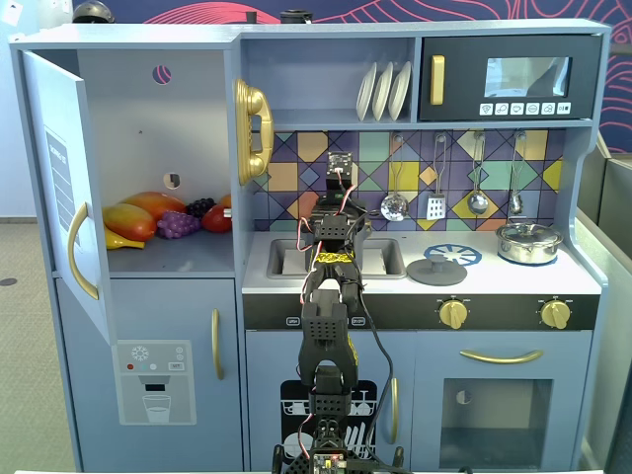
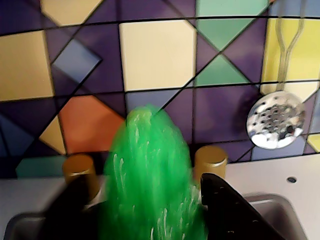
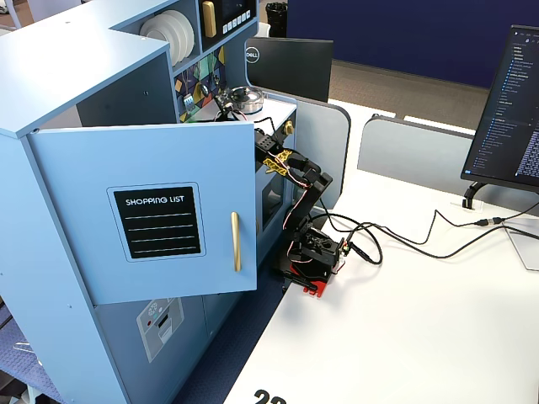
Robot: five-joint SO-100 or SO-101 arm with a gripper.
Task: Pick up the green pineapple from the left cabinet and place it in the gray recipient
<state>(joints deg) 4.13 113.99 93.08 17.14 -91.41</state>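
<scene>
Where the wrist view looks along the gripper (image 2: 150,200), its 2 dark fingers (image 2: 225,210) stand on either side of the green pineapple (image 2: 147,175), opening and letting go of it. Item: pineapple, bright green, translucent, blurred; it fills the lower centre of that view, its tip rising in front of the tiled backsplash (image 2: 155,55). Behind it: 2 gold tap knobs (image 2: 210,161), a sink rim (image 2: 280,210) at the bottom edge, and 1 perforated silver skimmer (image 2: 276,120) hanging at right.

Item: arm (image 1: 331,326), black, reaching up from the table in front of the toy kitchen to the sink (image 1: 336,259) in a fixed view; the pineapple itself is hidden by the arm there.

Item: left cabinet (image 1: 158,168), door (image 1: 61,188) swung open. On its shelf lie an orange-yellow mango (image 1: 133,219), a purple grape bunch (image 1: 178,225) and a red fruit (image 1: 217,219), close together.

Item: gray recipient; cannot be made out in any view. 1 gray lid (image 1: 436,269) lies on the counter right of the sink; 1 shiny silver pot (image 1: 529,242) stands further right.

Item: door exterior (image 3: 152,210), in a fixed view from the side, bearing a "SHOPPING LIST" panel (image 3: 158,221).
</scene>
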